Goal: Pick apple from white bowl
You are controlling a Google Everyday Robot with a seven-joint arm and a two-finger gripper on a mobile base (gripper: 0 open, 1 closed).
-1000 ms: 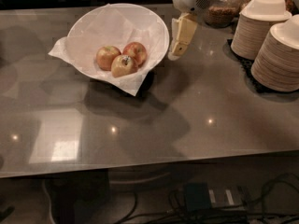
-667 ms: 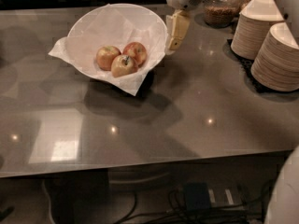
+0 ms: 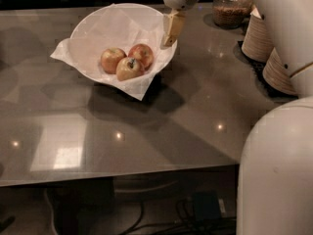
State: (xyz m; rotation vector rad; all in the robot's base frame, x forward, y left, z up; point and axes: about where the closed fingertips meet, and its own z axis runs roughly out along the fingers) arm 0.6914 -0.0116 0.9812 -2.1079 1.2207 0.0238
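Note:
The white bowl (image 3: 98, 33), lined with crumpled white paper, stands on the grey table at the back left. Three apples lie in it. The reddest apple (image 3: 142, 54) is on the right, a yellow-green blushed one (image 3: 112, 59) on the left, and a yellower one with a dark stem pit (image 3: 129, 69) in front. My gripper (image 3: 171, 29) hangs from the top edge over the bowl's right rim, above and to the right of the red apple, apart from it.
Stacks of white plates (image 3: 279, 67) stand at the right edge of the table. A glass jar (image 3: 232, 6) with brown contents stands at the back. My white arm and body (image 3: 279, 170) fill the right side. The table's front edge runs across the bottom, with cables below.
My gripper has moved left, from beside the bowl to over its right rim. My white body has come into view on the right.

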